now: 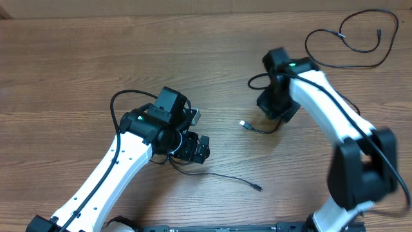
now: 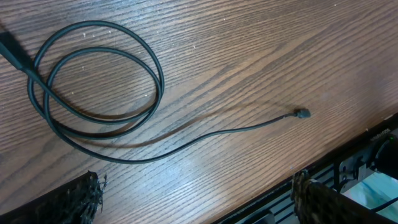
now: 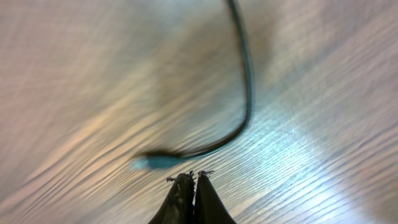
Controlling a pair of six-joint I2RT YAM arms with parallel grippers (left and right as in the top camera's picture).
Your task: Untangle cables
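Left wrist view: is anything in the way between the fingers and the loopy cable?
Nothing visible. The left gripper hangs open, and only bare table lies between it and the cable.

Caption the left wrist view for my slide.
Open left pincer above a looped black cable on the wooden table.
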